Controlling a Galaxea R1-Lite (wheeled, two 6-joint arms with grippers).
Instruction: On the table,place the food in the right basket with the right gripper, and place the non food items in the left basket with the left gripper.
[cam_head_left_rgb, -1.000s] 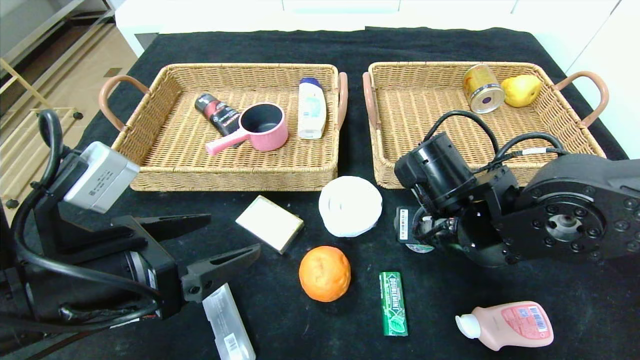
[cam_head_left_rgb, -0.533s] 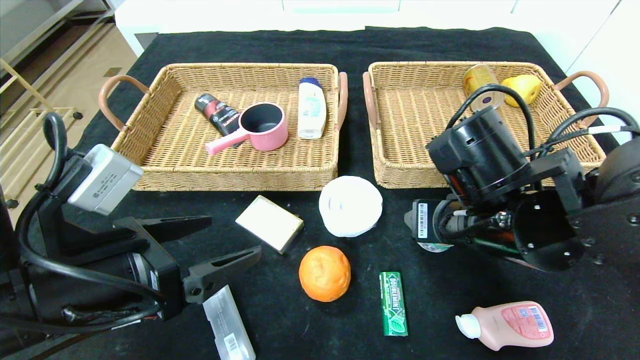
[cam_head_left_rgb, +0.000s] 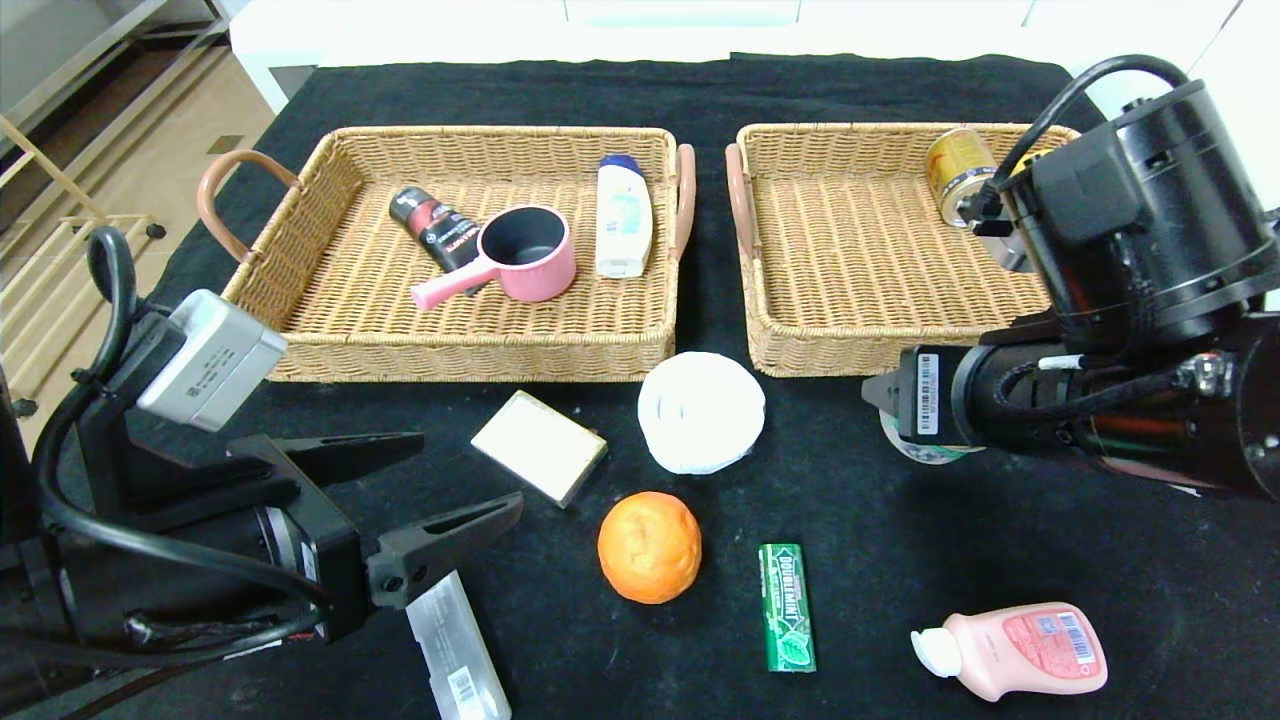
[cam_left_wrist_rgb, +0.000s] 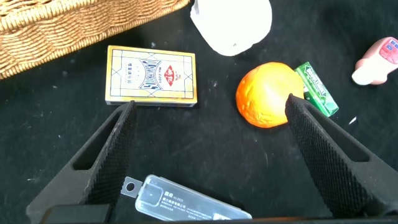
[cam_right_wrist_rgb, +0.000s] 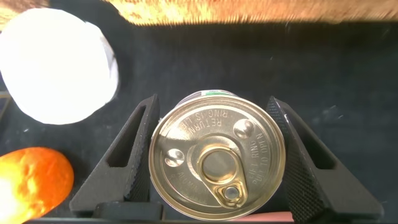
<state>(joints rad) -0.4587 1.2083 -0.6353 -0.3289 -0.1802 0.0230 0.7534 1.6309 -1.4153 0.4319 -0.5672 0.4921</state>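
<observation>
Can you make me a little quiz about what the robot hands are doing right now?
1. True or false: the right hand has its fingers either side of a small tin.
2. Which fruit lies on the table near the left hand? A) banana B) orange C) apple
3. Fill in: the pink saucepan sits in the ____ basket.

Key: 1 true. 2 B, the orange. 3 left; it is the left basket.

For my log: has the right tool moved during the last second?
Yes. The right tool, shut on the small tin, mainly rose, lifting it in front of the right basket.
</observation>
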